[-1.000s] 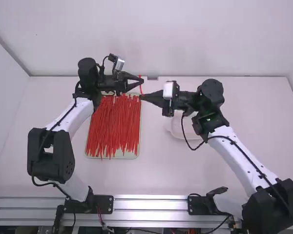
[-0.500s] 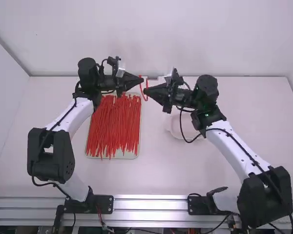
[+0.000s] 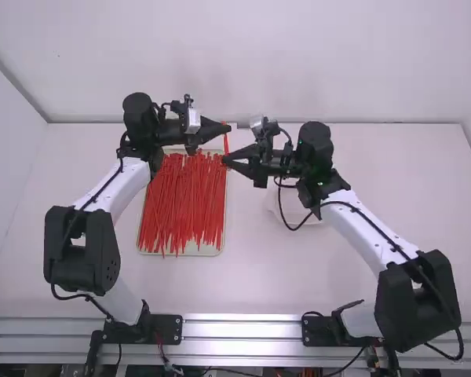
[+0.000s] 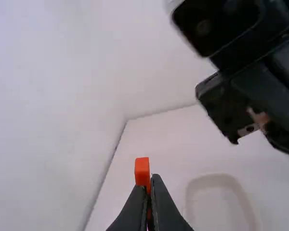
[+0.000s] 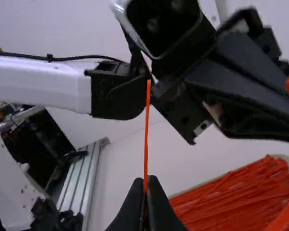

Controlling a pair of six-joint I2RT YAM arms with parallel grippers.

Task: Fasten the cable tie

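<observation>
1. High view: the left gripper point(image 3: 221, 128) and right gripper point(image 3: 228, 161) meet in the air near the far edge of the table point(image 3: 392, 157). They are above the far end of a tray point(image 3: 208, 253) of spare red ties. One red cable tie point(image 3: 225, 144) hangs between them. I think each gripper has one end and no loop is made yet.
2. Left wrist view: the left fingers point(image 4: 136, 207) are squeezed together on the tie's blocky orange head point(image 4: 142, 169).
3. Right wrist view: the right fingers point(image 5: 134, 204) pinch the thin tail point(image 5: 146, 134), which stands straight like a stick. Next, I think, the tail must bend round and poke into the head's tiny hole. That needs careful aim.
</observation>
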